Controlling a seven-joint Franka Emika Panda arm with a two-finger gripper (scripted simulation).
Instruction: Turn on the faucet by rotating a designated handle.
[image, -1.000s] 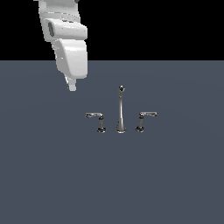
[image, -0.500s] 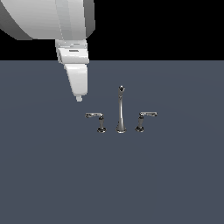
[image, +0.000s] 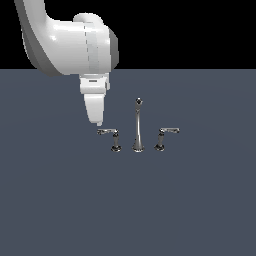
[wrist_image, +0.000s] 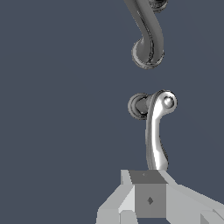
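- Handle (image: 109, 132) sits on the exterior view's left of the spout (image: 138, 125), lever tip just under the gripper (image: 99, 122).
- Fingers look together, w/ nothing between them.
- Push the lever's free end sideways, low and steady; avoid the post.
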